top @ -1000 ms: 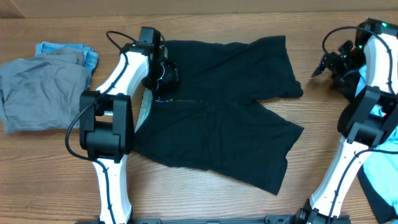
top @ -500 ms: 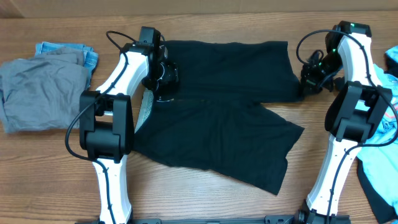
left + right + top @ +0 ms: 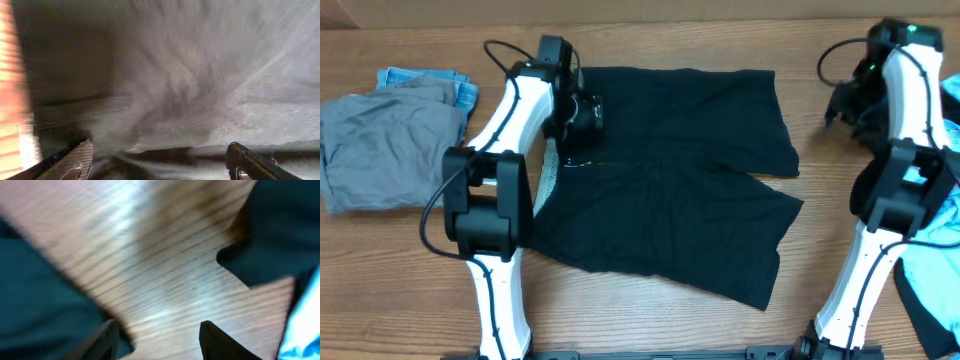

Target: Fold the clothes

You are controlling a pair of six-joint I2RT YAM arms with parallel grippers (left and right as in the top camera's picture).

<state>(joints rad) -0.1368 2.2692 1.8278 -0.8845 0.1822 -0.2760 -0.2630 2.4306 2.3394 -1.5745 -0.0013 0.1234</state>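
The black shorts (image 3: 670, 185) lie spread flat on the wooden table, with the waistband at the left and two wide legs pointing right. A pale strip of inner waistband (image 3: 551, 172) shows at the left edge. My left gripper (image 3: 582, 112) is low over the top left of the shorts, near the waistband. In the left wrist view its jaws (image 3: 160, 165) are open, and blurred, grey-looking fabric (image 3: 190, 75) fills most of the frame. My right gripper (image 3: 840, 105) is off the shorts, to the right of the upper leg. Its jaws (image 3: 162, 342) are open and empty over bare wood.
A folded grey garment (image 3: 385, 145) lies at the far left with a blue piece (image 3: 430, 80) behind it. A light blue shirt (image 3: 930, 265) and dark cloth (image 3: 925, 320) lie at the right edge. In the right wrist view dark fabric (image 3: 280, 235) lies close to the gripper.
My right gripper went to the upper leg's right corner, then drew back to the right, off the shorts. That corner now lies slightly further left. My left gripper moved slightly toward the far edge.
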